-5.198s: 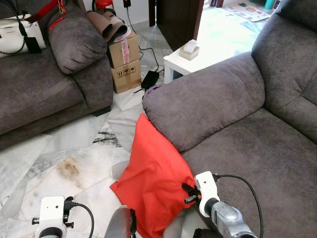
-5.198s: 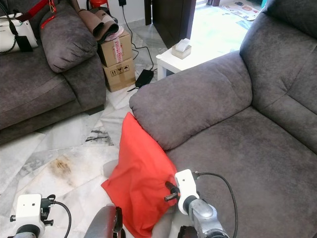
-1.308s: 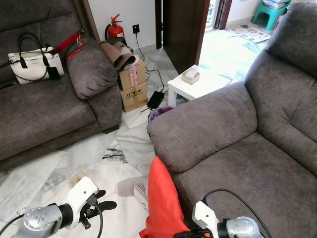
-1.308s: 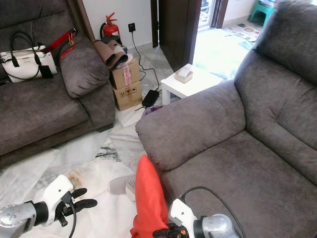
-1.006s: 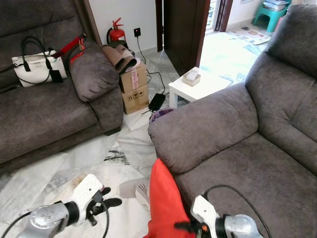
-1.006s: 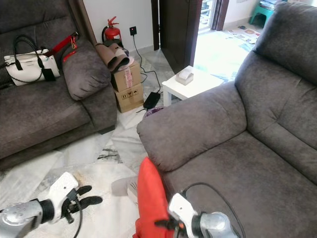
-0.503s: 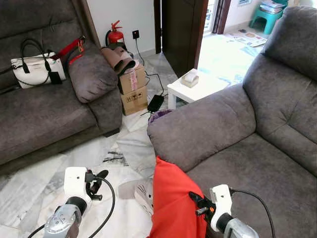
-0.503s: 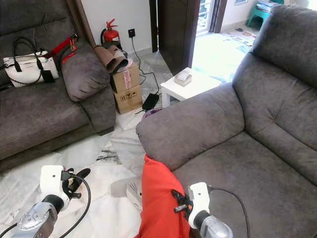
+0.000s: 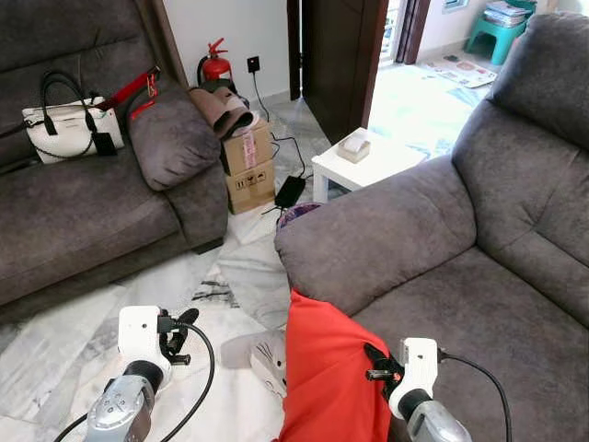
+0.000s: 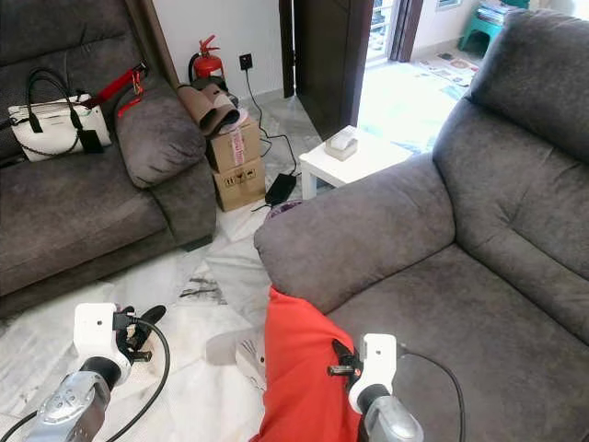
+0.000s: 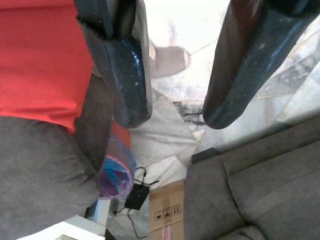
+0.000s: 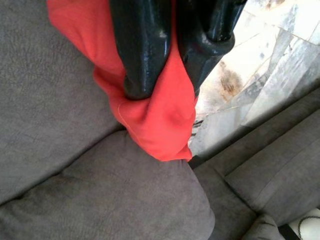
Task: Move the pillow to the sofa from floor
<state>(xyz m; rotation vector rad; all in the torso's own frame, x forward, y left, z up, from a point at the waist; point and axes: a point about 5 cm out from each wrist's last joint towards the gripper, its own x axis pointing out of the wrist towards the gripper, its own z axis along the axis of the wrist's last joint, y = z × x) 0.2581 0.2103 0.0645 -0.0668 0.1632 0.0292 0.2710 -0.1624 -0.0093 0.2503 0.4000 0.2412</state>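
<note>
Red cloth, bunched and clamped between the black fingers of the right gripper. Grips the pillow by a pinch of cover near its upper edge, not by the stuffing. Hangs it upright against the front corner of the sofa, just below the armrest. Not yet on the seat. Cannot tell whether clear of the floor, with the lower end cut off by the frame. Holds the left gripper high over the marble, well apart from the pillow, fingers spread and nothing between them.

Judging from this:
- Could slip free, held by so thin a fold with the whole weight hanging beneath.
- Could snag on the bulge of the armrest if swung sideways before being raised above seat level.
- Could drag across the grey slipper-like thing lying on the floor just beside.
- Could slide back down if let go at the very front edge of the seat, so probably calls for placing well in before releasing.
</note>
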